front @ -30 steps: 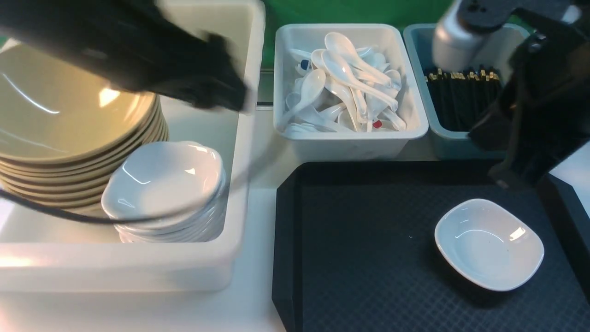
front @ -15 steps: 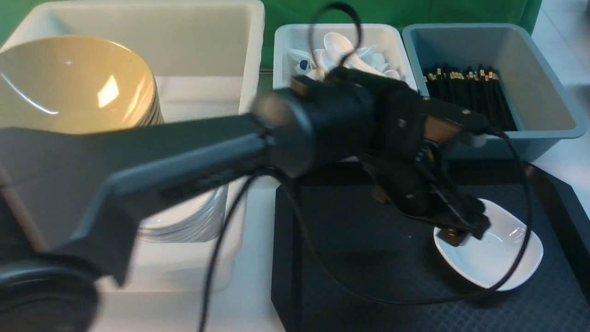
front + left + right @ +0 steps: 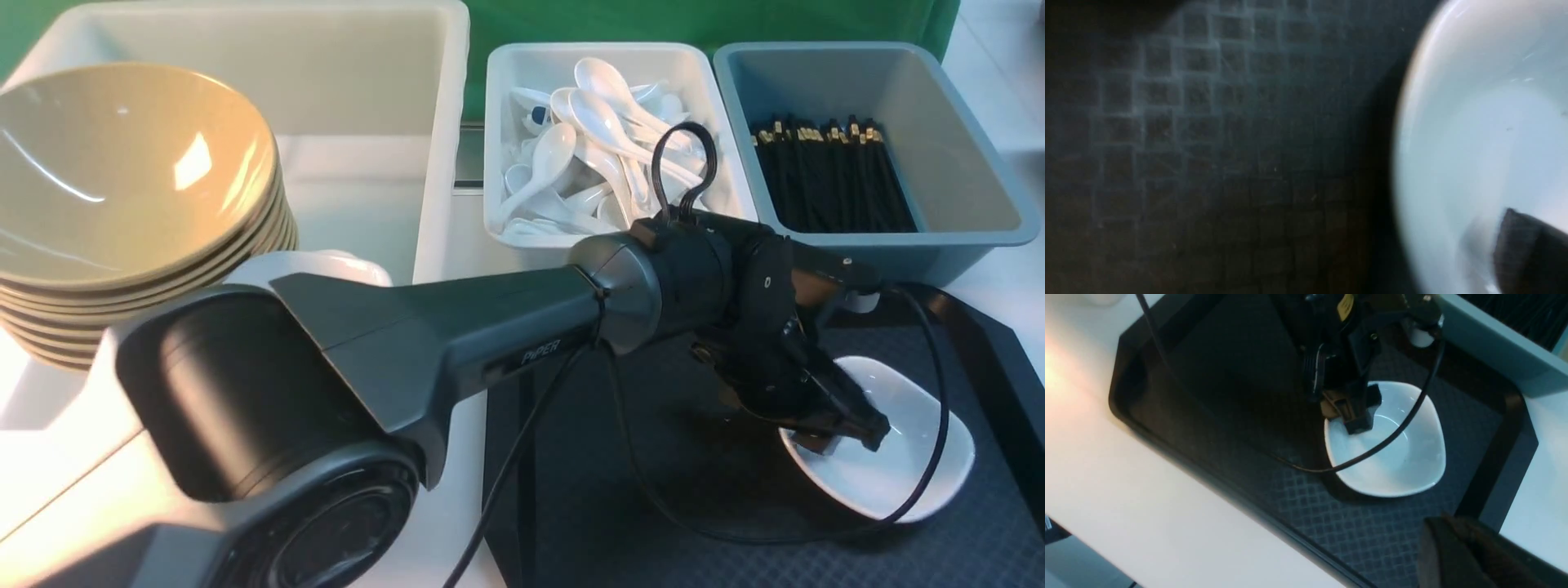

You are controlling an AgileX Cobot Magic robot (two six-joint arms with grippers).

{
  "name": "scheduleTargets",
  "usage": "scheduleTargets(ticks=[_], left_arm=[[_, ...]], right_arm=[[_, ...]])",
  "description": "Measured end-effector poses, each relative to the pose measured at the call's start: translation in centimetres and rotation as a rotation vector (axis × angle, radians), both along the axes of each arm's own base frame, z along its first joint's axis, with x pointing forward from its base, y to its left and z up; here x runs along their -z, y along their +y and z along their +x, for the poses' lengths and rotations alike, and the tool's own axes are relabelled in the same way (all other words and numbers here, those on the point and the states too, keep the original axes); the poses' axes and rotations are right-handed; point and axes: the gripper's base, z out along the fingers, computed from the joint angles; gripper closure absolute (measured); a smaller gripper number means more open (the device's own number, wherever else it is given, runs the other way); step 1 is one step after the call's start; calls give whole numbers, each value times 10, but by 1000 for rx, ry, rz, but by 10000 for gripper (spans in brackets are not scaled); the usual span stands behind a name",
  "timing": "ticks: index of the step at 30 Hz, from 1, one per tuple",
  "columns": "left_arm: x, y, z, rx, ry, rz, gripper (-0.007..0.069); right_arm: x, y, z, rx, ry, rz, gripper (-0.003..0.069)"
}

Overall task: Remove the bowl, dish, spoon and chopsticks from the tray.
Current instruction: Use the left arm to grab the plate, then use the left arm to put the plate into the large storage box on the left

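Note:
A small white dish lies at the right of the black tray. My left gripper has reached across and sits on the dish's near-left rim. One finger is inside the dish and the other outside, and the left gripper is closing on that rim. In the left wrist view one dark fingertip rests inside the dish. My right gripper hovers shut and empty over the tray's right edge. No bowl, spoon or chopsticks show on the tray.
A big white tub at left holds stacked olive bowls. A white tub behind the tray holds spoons. A grey-blue tub holds black chopsticks. The left arm's cable loops over the dish.
My left arm swung from the bowl tub across to the tray and came down on the dish, its jaws narrowing. The dish shifted slightly right. The right arm left the front view.

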Motion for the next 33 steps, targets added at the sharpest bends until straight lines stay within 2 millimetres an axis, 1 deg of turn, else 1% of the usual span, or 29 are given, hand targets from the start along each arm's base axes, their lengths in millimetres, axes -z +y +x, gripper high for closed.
scheduleTargets(ticks=[1,3,4,5,6,8,9,10,11,12,13,14,16,17,18,19,21,24,25,26,27,28,29,33], left_arm=[[-1,1,1,-9,15,-3,512],[-9,4,1,-10,29,-7,566],[-18,9,2,-2,37,5,585],[-21,11,1,4,38,9,592],[-42,22,3,21,18,30,615],[-73,42,4,41,-23,64,621],[-95,54,5,40,-59,69,622],[-124,73,6,30,-110,73,623],[-145,84,3,23,-142,68,623],[-177,109,-2,-20,-196,59,623],[-196,127,-7,-58,-225,49,623],[-204,133,-10,-68,-242,41,623],[-221,173,-22,-159,-259,46,624],[-224,185,-26,-185,-263,48,624],[-224,214,-35,-257,-258,57,624],[-223,226,-39,-293,-256,56,624],[-222,260,-51,-404,-263,37,624],[-206,320,-70,-639,-260,3,624],[-201,334,-75,-696,-259,-10,624],[-200,341,-78,-725,-259,-25,624],[-193,352,-80,-772,-244,-31,624],[-190,357,-81,-789,-240,-33,624],[-184,366,-80,-824,-229,-40,624],[-170,379,-70,-850,-199,-20,621]], right_arm=[[0,0,0,-8,-2,-8,594],[0,0,0,-9,-1,-8,592],[0,0,0,-11,1,-7,592],[1,1,0,-13,4,-6,592],[2,4,2,-21,23,-4,592],[6,14,7,-67,72,-12,592],[9,21,11,-100,106,-20,592],[12,31,18,-142,151,-32,592],[13,37,21,-168,171,-32,592],[12,49,29,-212,199,-27,592],[11,58,36,-242,212,-22,592],[10,61,39,-254,216,-18,592],[4,77,50,-312,221,8,592],[3,81,53,-329,219,17,592],[-1,90,59,-364,211,39,592],[-3,93,61,-376,206,47,592],[-6,100,66,-402,185,67,591],[-9,106,73,-413,142,87,591],[-9,108,76,-416,134,88,591],[-8,109,77,-419,133,87,591],[-6,112,80,-420,133,87,591],[-5,113,81,-420,135,86,591],[-3,115,84,-420,144,81,591],[2,119,89,-421,161,69,591]])
